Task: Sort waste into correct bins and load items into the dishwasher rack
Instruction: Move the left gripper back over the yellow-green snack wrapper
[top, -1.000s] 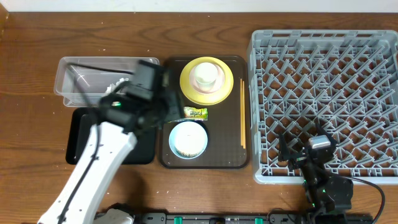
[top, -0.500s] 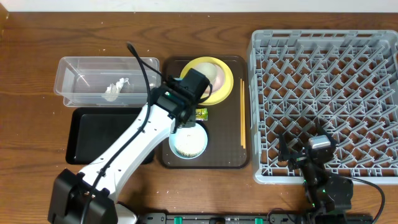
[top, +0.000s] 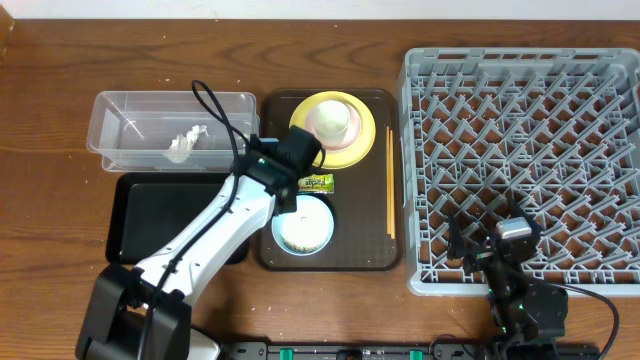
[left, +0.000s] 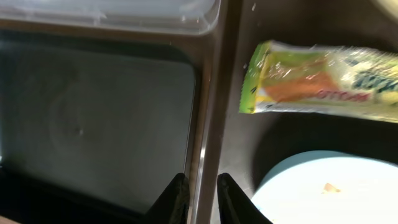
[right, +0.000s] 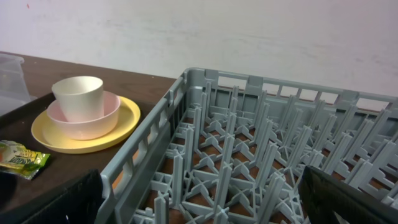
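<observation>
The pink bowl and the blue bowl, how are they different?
The pink bowl sits on the yellow plate with a white cup standing inside it. The blue bowl sits straight on the brown tray, nearer the robot, with a whitish patch inside, and the left arm partly covers it. Both are round and upright.

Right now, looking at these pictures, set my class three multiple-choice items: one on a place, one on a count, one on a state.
1. Where is the crumpled white tissue?
A. in the clear plastic tub
B. on the black tray
C. in the rack

2. How many dishes are stacked on the yellow plate?
A. none
B. two
C. four

3. What does the dishwasher rack hold?
A. bowls
B. chopsticks
C. nothing

Answers: 1 A, the tissue lies inside the tub; 2 B, the pink bowl carries the white cup; 3 C, only bare pegs show.
</observation>
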